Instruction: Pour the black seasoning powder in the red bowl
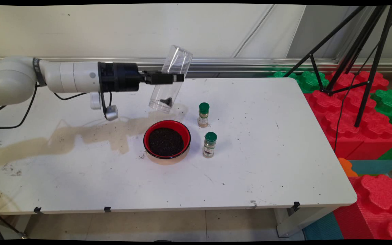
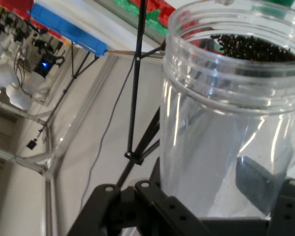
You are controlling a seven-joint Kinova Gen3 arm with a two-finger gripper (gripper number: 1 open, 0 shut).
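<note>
While the gripper (image 1: 174, 78) clamps the tilted clear jar (image 1: 170, 80) above the red bowl (image 1: 167, 139), remaining grains could miss onto the bench (image 1: 267, 163).

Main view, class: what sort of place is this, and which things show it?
Probably a robotics lab or test room. A robot arm's gripper holds a clear jar tilted over a red bowl on a stained white table, with a black tripod and foam blocks beside it.

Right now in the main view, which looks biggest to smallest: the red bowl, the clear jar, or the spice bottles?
1. Clear jar, held tilted in the pincer.
2. Red bowl.
3. The two spice bottles look alike; no ranking between them.
</note>
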